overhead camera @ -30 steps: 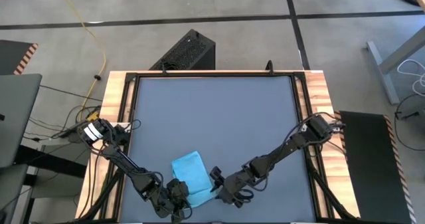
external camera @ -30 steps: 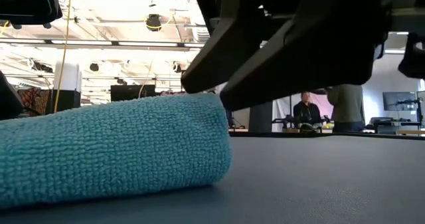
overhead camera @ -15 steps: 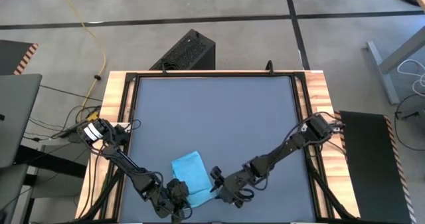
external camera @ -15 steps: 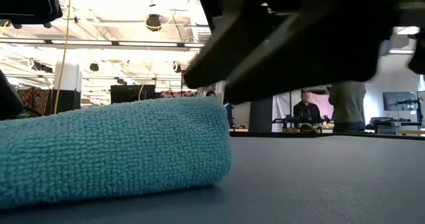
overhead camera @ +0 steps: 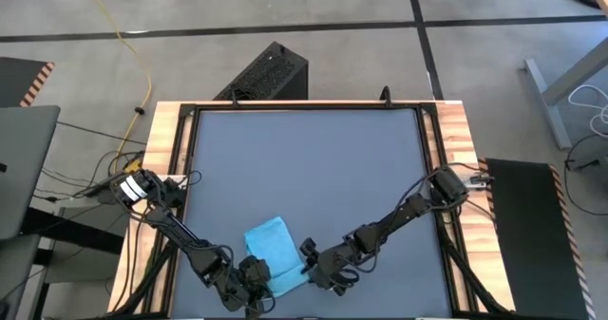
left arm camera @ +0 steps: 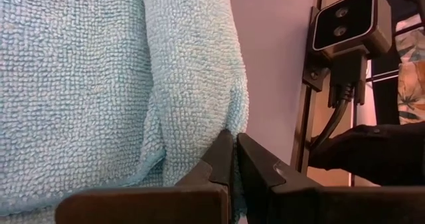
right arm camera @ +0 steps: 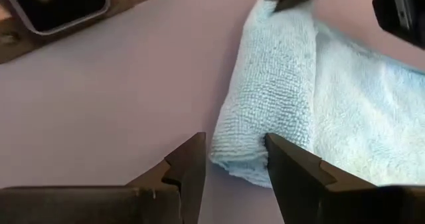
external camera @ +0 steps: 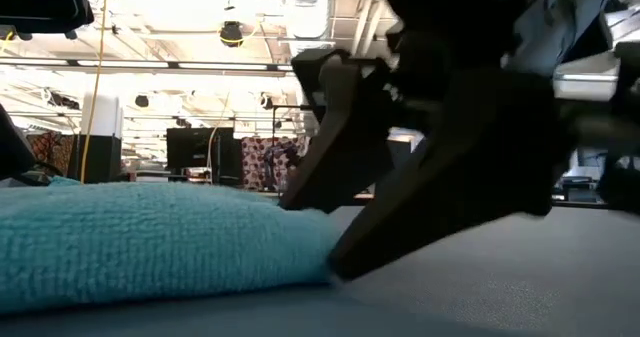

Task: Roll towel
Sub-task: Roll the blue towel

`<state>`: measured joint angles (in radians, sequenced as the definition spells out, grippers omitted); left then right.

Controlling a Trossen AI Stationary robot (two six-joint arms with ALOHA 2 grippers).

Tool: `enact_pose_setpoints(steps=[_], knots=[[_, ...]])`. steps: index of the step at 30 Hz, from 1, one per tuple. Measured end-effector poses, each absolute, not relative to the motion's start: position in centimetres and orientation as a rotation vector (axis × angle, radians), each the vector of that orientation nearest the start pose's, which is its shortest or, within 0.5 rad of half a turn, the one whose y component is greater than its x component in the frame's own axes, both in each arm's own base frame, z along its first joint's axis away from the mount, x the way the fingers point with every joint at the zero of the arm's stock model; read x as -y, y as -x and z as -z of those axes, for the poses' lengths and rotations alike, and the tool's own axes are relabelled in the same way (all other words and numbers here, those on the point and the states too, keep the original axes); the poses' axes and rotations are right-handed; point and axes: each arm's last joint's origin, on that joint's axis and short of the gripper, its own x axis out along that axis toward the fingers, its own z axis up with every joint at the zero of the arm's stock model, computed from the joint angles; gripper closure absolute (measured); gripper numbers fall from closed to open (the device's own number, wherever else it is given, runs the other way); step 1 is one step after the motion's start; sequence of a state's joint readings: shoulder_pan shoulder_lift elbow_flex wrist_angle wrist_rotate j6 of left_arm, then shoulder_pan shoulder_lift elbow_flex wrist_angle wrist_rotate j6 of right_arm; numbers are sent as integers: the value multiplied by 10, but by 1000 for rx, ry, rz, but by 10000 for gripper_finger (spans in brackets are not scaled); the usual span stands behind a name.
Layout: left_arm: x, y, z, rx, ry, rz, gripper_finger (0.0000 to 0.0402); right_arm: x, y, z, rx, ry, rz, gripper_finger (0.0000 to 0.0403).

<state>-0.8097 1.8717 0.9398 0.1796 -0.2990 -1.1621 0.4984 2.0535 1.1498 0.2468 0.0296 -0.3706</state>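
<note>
**A:** Where is the towel [overhead camera: 273, 252]?

**B:** It lies near the front edge of the dark grey bench [overhead camera: 304, 163], a little left of centre, light blue. From above I see it as a tilted rectangle with my two arms meeting at its front end. The front edge is folded over into a thick roll; the rest lies flat behind it.

**A:** What are your claws doing?

**B:** My left claw [left arm camera: 232, 159] is clenched, fingertips pressed together right at the end of the rolled edge. My left wrist camera suggests a bit of cloth is pinched between them, though I cannot be sure. My right claw [right arm camera: 234, 159] is released, its fingers spread and set around the other end of the roll without squeezing it.

**A:** What does each camera add?

**B:** The overhead view gives position only; there my claws are dark shapes. The wrist cameras show the finger gaps and the towel's looped weave. The bench-level view shows the roll's rounded side [external camera: 150, 242] and my right claw's fingers [external camera: 330, 147] angled down onto it, one tip on the cloth, one at the bench.

**A:** Anything changed in the last second?

**B:** Yes. My right claw was hanging above the roll; it has dropped onto it, and the roll looks pressed lower.
</note>
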Motion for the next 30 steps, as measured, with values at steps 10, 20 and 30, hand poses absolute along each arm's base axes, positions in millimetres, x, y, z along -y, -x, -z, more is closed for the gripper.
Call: enact_pose_setpoints(steps=[10, 20, 30], knots=[[257, -256, -130, -815, 701, 64, 401, -197, -373, -111, -543, 490, -548, 230], [257, -256, -130, -829, 727, 51, 396, -183, -378, -108, -652, 235, -554, 366], [271, -234, -128, -767, 786, -45, 313, -150, -388, -110, -811, -266, -674, 382]])
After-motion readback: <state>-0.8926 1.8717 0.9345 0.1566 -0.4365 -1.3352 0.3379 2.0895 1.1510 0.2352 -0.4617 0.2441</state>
